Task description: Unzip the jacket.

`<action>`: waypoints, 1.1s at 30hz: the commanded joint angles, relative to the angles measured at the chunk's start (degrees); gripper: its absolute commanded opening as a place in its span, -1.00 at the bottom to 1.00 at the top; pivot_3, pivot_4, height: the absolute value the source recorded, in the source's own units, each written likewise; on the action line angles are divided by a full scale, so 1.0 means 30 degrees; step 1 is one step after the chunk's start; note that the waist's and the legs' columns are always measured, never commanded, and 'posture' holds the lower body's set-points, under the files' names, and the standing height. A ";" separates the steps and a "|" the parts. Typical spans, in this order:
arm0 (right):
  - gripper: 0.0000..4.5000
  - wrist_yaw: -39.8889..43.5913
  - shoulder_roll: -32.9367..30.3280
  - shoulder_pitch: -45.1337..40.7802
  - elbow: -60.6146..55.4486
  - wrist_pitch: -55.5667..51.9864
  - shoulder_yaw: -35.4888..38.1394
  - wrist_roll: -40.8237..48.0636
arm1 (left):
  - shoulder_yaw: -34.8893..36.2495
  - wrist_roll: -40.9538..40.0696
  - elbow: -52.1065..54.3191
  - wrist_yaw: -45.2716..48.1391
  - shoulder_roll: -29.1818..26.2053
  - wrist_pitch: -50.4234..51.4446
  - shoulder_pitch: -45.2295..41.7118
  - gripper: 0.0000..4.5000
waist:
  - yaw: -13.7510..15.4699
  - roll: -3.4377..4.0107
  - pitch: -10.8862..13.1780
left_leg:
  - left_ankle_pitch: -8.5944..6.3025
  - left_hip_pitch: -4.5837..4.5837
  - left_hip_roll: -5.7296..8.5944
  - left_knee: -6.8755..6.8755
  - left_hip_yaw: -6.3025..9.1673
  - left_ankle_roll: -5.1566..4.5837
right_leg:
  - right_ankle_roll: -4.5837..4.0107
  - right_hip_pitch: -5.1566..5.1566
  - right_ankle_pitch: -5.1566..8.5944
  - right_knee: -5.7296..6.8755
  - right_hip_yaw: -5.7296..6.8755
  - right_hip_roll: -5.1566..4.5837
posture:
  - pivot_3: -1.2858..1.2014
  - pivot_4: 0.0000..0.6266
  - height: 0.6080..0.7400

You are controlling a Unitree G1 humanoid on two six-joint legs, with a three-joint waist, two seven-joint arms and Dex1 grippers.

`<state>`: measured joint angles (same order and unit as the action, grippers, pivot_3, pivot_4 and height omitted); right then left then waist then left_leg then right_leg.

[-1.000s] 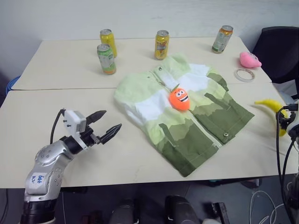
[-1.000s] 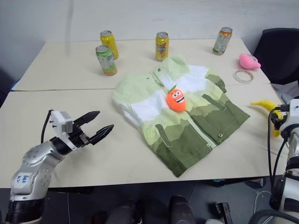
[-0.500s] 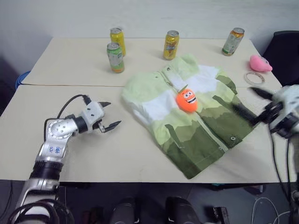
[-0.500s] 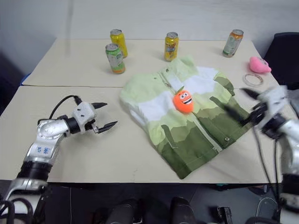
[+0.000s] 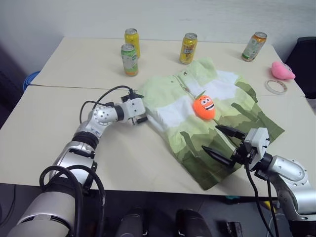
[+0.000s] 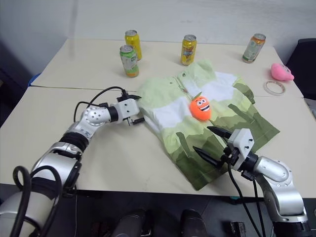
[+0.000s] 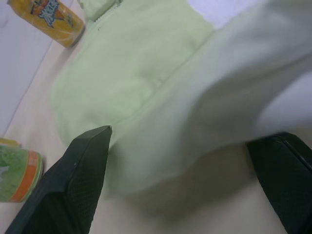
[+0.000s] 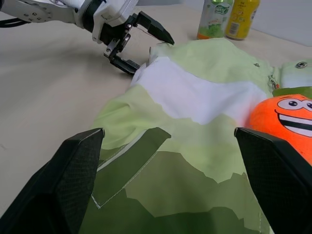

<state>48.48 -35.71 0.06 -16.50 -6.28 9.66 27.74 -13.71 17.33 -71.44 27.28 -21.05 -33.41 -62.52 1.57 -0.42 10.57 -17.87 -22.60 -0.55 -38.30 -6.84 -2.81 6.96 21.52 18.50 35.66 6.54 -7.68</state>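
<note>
The jacket (image 5: pixel 173 106) lies flat on the table, banded pale green, white and olive, with its zipper (image 5: pixel 187 87) running down the middle. An orange plush toy with a face (image 5: pixel 204 106) sits on the zipper line. My left gripper (image 5: pixel 138 108) is open at the jacket's left edge, its fingers (image 8: pixel 155 29) straddling the pale green sleeve (image 7: pixel 146 87). Over the olive lower part hovers my right gripper (image 5: pixel 220 142), open and holding nothing, pointing toward the toy (image 8: pixel 287 117).
Several drink cans (image 5: pixel 129 59) (image 5: pixel 188 48) (image 5: pixel 254 45) stand along the far table. A pink toy (image 5: pixel 282 70) and a tape ring (image 5: pixel 275 86) lie at the far right beside a black chair (image 5: pixel 309 59). Bare tabletop (image 5: pixel 44 123) lies left of the jacket.
My left gripper reached forward and right to the jacket's left edge. My right gripper swung in from the right to above the jacket's lower part. The camera view has shifted too.
</note>
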 commanded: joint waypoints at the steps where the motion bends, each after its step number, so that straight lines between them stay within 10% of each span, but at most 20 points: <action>1: 1.00 -0.0460 0.0076 0.0334 -0.1050 0.0123 0.0810 0.0173 | 0.0324 -0.0301 -0.0754 0.0682 0.0962 0.0397 -0.0291 0.82 | 0.0005 -0.0001 0.0000 | 0.0000 0.0001 0.0002 0.0001 0.0000 0.0000 | 0.0000 0.0000 0.0000 0.0003 0.0002 -0.0003 | 0.03 -0.52 1.00; 13: 1.00 -0.0621 -0.0297 0.1831 -0.1894 -0.0264 0.1108 -0.0015 | 0.2955 -0.3597 0.0550 0.7430 0.1104 0.3945 0.2378 -0.92 | -0.0156 -0.0004 -0.0006 | 0.0001 0.0026 -0.0012 0.0008 -0.0007 0.0005 | -0.0001 -0.0005 0.0000 0.0006 0.0026 0.0012 | 0.03 -0.52 1.00; 24: 1.00 0.1120 -0.1709 0.1211 -0.2834 -0.2715 -0.0059 0.0897 | 0.5964 -1.0322 2.6854 0.7508 -0.2588 1.8602 1.7985 -0.98 | -0.1086 0.0019 -0.0020 | -0.0052 0.0156 -0.0086 0.0055 0.0071 0.0118 | -0.0026 -0.0041 0.0014 0.0015 -0.0123 -0.0001 | 0.03 -0.52 1.00; 33: 1.00 0.1195 -0.2301 -0.0124 -0.2262 -0.4446 -0.0831 0.0614 | 0.6827 -1.3379 3.5616 0.6842 -0.3957 2.2111 2.6150 -0.98 | -0.0472 0.0020 -0.0026 | -0.0084 0.0138 -0.0057 0.0035 0.0169 0.0139 | -0.0092 -0.0048 0.0048 -0.0059 -0.0181 -0.0114 | 0.03 -0.52 1.00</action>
<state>51.91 -41.74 0.14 -23.68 -20.15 3.75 28.89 6.28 -20.99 31.62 46.69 -31.85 32.45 14.07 0.15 -0.36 10.49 -18.13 -22.20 -0.68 -38.19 -6.33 -2.40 6.66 21.38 18.65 35.45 6.02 -8.05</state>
